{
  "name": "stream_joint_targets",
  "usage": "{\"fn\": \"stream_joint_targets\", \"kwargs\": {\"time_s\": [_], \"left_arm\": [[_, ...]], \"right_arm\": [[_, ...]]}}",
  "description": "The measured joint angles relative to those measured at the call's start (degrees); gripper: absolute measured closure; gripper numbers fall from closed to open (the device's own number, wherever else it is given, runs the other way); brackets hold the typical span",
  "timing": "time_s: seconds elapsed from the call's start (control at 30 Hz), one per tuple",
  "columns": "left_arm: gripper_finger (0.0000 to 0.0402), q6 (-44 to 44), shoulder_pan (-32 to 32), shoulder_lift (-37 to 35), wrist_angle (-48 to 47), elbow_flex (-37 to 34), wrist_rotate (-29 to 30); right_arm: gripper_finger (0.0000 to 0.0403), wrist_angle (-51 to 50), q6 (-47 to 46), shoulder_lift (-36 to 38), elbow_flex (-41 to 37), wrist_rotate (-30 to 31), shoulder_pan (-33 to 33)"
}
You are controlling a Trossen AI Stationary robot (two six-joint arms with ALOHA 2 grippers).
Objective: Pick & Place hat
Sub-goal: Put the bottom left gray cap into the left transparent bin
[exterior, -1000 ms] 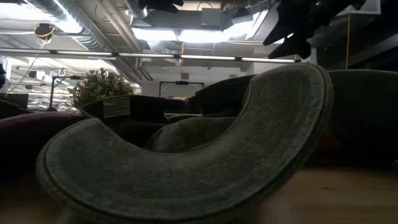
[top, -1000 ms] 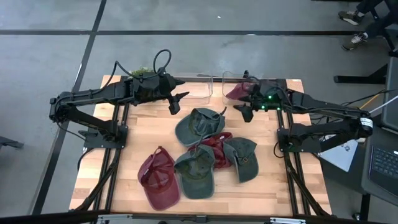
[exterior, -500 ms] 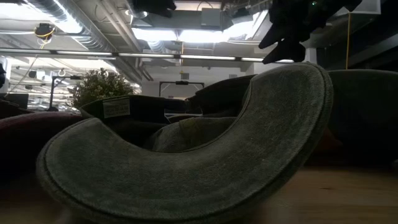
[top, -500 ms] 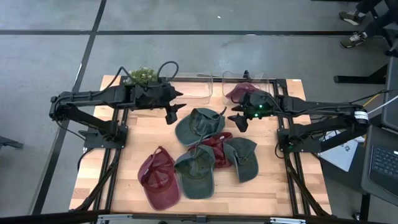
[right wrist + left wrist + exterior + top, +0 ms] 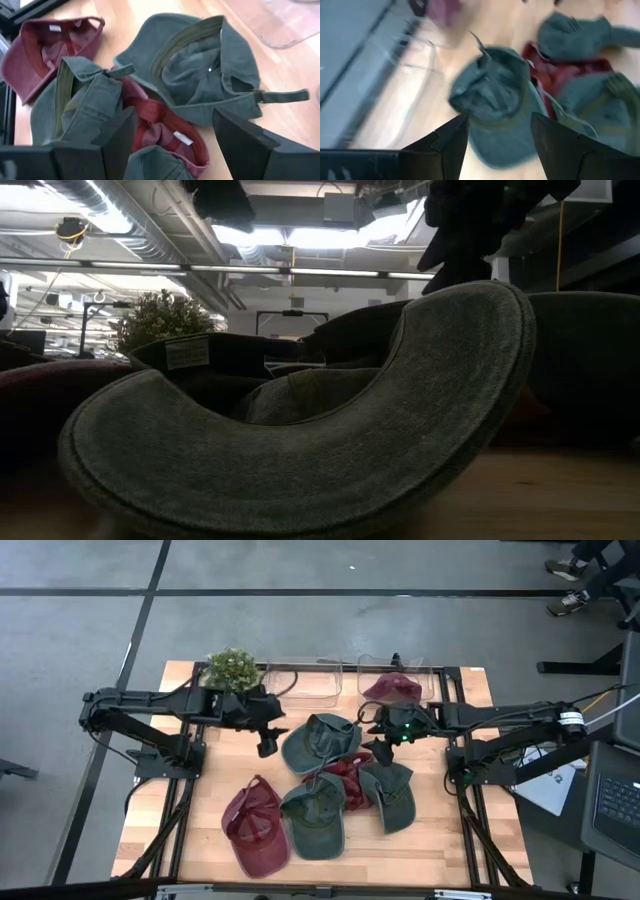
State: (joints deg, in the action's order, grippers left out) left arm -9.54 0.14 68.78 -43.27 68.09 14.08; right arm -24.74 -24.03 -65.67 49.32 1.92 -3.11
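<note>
Several caps lie in a pile mid-table. A green hat (image 5: 320, 743) lies upside down at the far side of the pile, partly on a red hat (image 5: 350, 770). Two more green hats (image 5: 315, 812) (image 5: 390, 795) and a maroon hat (image 5: 255, 827) lie nearer. Another maroon hat (image 5: 392, 688) sits in the right clear bin. My left gripper (image 5: 268, 743) hangs open just left of the far green hat (image 5: 495, 105). My right gripper (image 5: 372, 730) hangs open at that hat's right (image 5: 200, 65). Both slant down and hold nothing.
Two clear bins stand at the far edge, the left one (image 5: 305, 685) and the right one (image 5: 425, 675). A small potted plant (image 5: 232, 667) stands at the far left. In the low view a green brim (image 5: 300, 440) fills the foreground. Bare wood (image 5: 440, 830) lies at the near right.
Both grippers have come down from near the far bins toward the pile. The left one went toward the near edge and tipped further downward, uncovering the plant. The right one swung toward the table's left, closer to the far green hat. The hats have not moved.
</note>
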Motion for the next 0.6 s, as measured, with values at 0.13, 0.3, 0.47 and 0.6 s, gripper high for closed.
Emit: {"fn": "stream_joint_targets", "kwargs": {"time_s": [0.13,0.3,0.47,0.6], "left_arm": [[0.0210,-1.67,-1.21,-0.14,5.03,-5.54,-2.45],[0.0227,-3.43,-2.01,-0.12,13.36,-11.72,-5.51],[0.0238,-5.35,-2.00,-0.12,19.13,-15.39,-6.84],[0.0244,-5.84,-1.96,-0.12,22.25,-17.01,-7.26]], "right_arm": [[0.0143,-0.41,-0.70,-1.13,0.00,0.00,0.85],[0.0143,-1.55,-1.78,-1.51,0.00,-0.05,1.80],[0.0143,-3.02,-4.30,-1.53,0.00,-2.01,2.05],[0.0143,-3.84,-5.97,-1.55,0.00,-2.14,2.51]]}}
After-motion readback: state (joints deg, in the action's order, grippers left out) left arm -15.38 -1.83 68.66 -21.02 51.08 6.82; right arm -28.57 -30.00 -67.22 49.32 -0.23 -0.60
